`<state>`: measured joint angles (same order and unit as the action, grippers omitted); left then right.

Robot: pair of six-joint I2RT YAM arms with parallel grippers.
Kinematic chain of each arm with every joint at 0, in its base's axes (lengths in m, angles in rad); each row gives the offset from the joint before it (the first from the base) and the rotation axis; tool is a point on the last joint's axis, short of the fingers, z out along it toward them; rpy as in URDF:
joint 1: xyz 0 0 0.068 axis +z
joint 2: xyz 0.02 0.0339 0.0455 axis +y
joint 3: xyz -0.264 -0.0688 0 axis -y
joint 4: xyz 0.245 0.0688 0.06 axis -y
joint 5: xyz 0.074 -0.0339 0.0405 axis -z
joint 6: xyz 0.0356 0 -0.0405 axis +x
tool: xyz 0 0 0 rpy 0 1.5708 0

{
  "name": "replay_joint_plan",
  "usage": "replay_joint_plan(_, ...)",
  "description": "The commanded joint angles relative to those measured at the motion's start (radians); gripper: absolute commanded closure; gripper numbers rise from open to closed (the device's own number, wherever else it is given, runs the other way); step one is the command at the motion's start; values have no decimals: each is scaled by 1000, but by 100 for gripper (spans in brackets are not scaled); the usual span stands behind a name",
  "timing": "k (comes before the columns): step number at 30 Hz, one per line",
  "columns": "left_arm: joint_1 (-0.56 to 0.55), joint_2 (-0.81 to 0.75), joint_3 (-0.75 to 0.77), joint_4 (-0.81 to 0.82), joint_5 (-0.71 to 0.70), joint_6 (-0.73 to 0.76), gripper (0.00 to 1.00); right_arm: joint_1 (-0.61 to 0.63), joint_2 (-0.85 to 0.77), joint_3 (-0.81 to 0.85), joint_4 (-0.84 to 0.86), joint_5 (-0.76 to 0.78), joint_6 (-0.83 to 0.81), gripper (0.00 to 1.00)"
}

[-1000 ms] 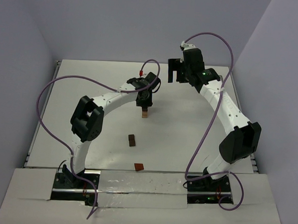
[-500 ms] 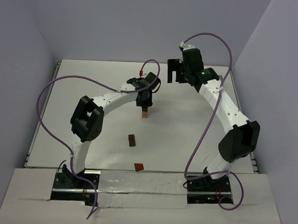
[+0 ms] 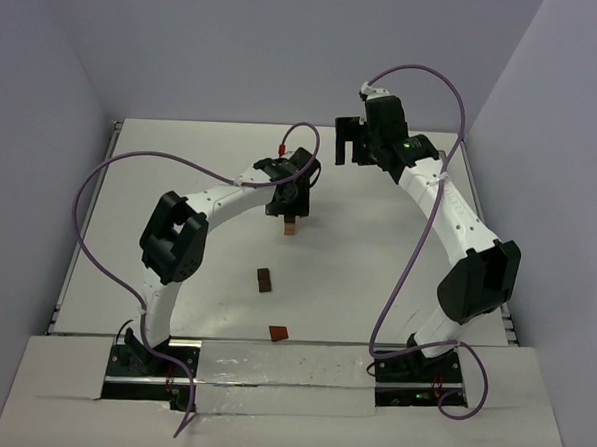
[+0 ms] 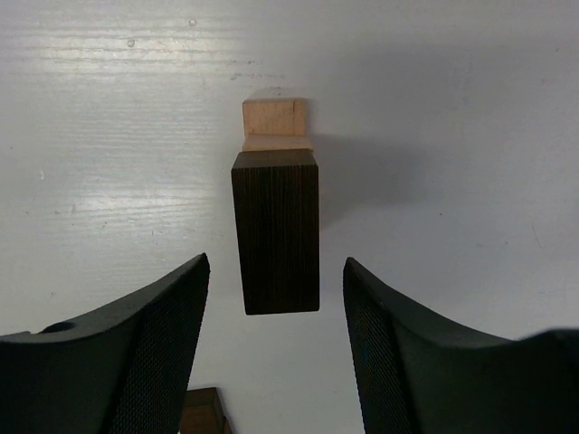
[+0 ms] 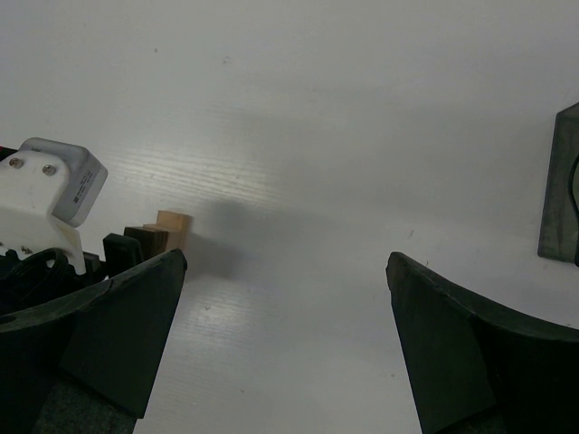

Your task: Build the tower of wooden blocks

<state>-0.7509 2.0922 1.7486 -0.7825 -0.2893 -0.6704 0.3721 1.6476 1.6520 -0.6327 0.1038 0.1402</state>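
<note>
White desk (image 3: 181, 167): my left claw (image 4: 275, 280) sits spread astride the wood block tower (image 4: 275, 208). Sideways drift could clip the tall dark block (image 4: 275, 235) and topple it.

White arms (image 3: 230, 196) with bulky black joints (image 3: 172, 239), looping purple cables (image 3: 417, 68), mesh-textured black fingers (image 4: 154, 362).

White wood-grain table (image 3: 182, 157), plain pale lavender walls (image 3: 238, 40) on three sides, soft even light, faint sheen on its surface

Left end effector (image 4: 276, 271) straddles tower (image 4: 275, 217), gaps either side.
</note>
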Motion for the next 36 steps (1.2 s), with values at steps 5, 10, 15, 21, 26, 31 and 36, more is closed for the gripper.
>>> replay_joint_plan(5, -5, -54, -13, 11, 8, 5, 14, -5, 5, 53, -4, -1, 9, 0)
replay_joint_plan(10, -5, -73, 46, -3, 34, 30, 7, -4, 3, 49, -2, 5, 9, 0)
replay_joint_plan(15, -7, -155, 62, 4, 97, 75, 4, -4, -2, 48, 1, -1, 12, 0)
replay_joint_plan(21, 3, -319, 31, 32, 108, 152, 4, -4, -38, 20, 12, -1, 10, 0)
replay_joint_plan(26, 100, -549, -116, 164, 203, 204, 6, -4, -115, -41, 47, -114, -61, 0)
replay_joint_plan(31, 318, -719, -275, 243, 469, 334, 8, -4, -227, -157, 36, -518, -300, 0)
replay_joint_plan(36, 512, -859, -371, 208, 690, 472, 2, 89, -220, -120, -194, -753, -680, 0)
